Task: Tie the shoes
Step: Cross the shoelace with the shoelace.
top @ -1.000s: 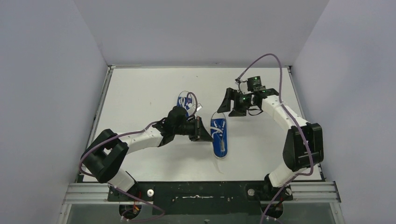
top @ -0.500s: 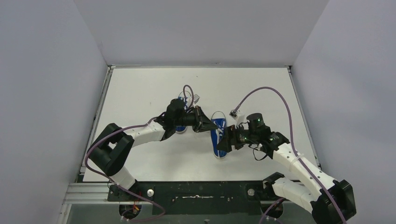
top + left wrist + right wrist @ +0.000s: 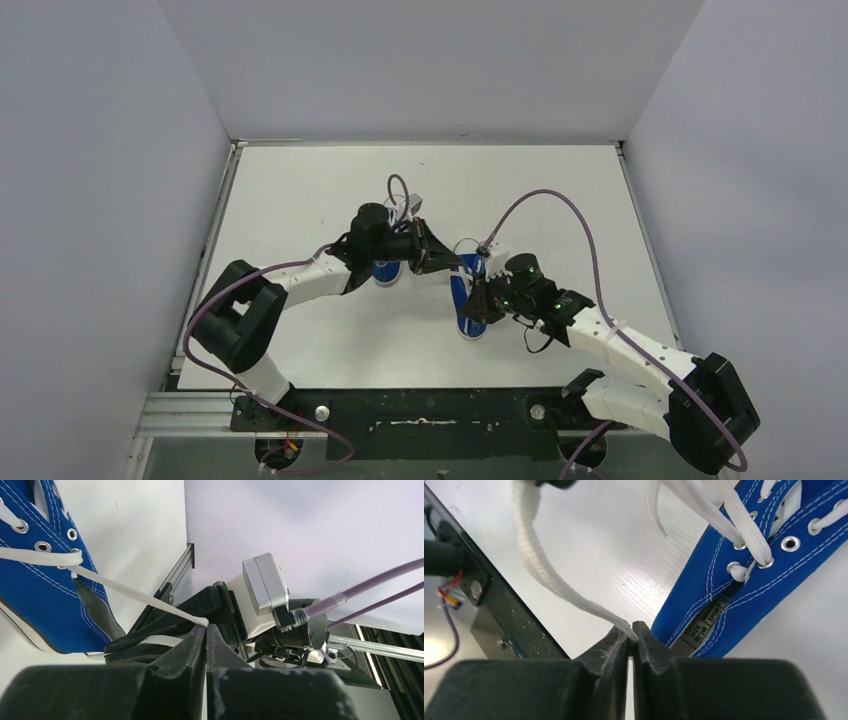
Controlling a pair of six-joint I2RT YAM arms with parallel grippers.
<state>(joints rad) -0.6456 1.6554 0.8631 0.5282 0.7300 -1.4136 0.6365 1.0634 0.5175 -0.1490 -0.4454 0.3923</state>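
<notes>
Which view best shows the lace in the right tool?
Right wrist: the lace runs straight into the shut right tool beside the shoe. Top external: too small to see; left wrist: not clearly visible.

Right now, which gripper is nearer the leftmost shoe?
Left. The left gripper, shut on a lace, sits just right of the leftmost shoe, wrist over it. The right gripper is further right, at the other shoe, pinching a second lace.

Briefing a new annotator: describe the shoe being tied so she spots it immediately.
Near the middle of the white table, between the left gripper and right gripper, lies a blue sneaker. Unlike the other sneaker under the left arm, this one has both pinching lace beside it.
</notes>
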